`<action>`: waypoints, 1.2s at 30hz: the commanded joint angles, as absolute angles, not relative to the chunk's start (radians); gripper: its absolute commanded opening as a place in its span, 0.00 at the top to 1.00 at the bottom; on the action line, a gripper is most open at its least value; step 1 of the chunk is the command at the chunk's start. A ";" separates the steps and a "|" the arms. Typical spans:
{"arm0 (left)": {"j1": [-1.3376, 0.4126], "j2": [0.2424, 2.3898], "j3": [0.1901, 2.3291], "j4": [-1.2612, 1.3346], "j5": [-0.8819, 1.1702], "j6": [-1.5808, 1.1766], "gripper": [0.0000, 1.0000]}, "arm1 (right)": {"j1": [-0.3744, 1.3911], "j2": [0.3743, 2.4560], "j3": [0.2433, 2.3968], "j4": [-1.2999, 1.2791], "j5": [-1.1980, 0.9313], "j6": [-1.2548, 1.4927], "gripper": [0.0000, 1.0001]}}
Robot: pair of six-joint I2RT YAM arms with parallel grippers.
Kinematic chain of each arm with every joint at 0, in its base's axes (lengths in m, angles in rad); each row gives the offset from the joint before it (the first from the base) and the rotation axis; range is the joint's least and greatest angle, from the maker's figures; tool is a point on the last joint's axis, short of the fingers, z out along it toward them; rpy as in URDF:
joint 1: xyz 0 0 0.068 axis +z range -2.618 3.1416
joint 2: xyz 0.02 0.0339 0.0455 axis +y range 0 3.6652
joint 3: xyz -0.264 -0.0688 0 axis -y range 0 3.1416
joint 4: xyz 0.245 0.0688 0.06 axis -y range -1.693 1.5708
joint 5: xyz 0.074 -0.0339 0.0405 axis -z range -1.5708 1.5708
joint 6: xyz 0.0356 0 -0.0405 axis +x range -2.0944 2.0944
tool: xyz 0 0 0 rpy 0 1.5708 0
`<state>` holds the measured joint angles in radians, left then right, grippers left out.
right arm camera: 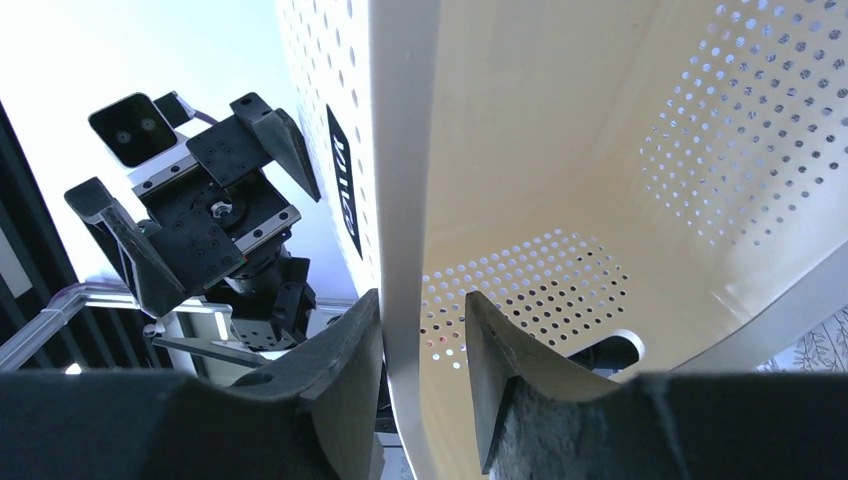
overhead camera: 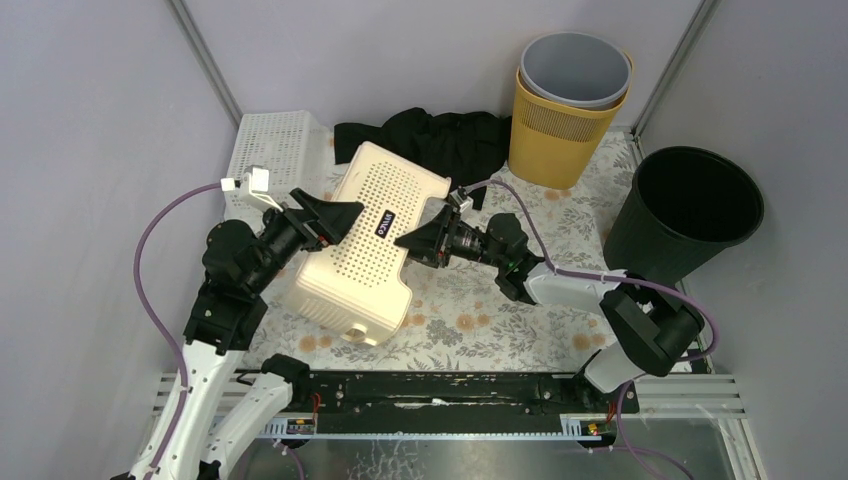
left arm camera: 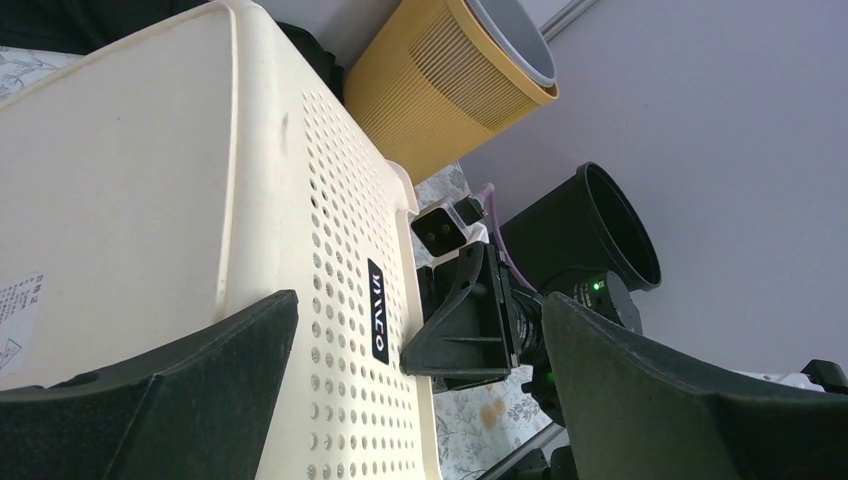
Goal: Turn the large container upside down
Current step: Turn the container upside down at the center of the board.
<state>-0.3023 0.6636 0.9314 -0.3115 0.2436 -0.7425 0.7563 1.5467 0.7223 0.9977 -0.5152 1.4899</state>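
1. Top view. Shows the basket at centre frame, tipped, with its holed side and dark label facing up and its lower end down on the table. Puts the left claw at its upper-left edge, spread wide; cannot tell whether touching. Puts the right claw at its right edge, parted only narrowly. Along the top: crate, cloth, yellow bin with the grey bin nested inside. At right, the black bin.
2. Left wrist view. Fills the left half with the basket, label near lower centre. Left claw wide, one finger low left in front of the smooth base, the other low right, clear of it. Right claw just right of the label.
3. Right wrist view. Right claw straddling the rim at bottom centre, outer finger against it, a gap showing at the inner finger. Basket interior across the right. Left claw upper left, beyond the wall.
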 commanded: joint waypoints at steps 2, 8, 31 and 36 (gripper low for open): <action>-0.308 0.677 0.890 -0.353 0.268 -0.758 0.00 | 0.741 1.503 0.685 0.897 -0.522 1.431 0.58; -0.308 0.672 0.881 -0.346 0.284 -0.769 0.00 | 0.735 1.463 0.674 0.832 -0.510 1.398 0.60; -0.309 0.685 0.924 -0.354 0.362 -0.769 0.00 | 0.699 1.305 0.620 0.558 -0.464 1.282 0.82; -0.308 0.683 0.911 -0.349 0.363 -0.773 0.00 | 0.684 1.276 0.581 0.543 -0.457 1.278 0.78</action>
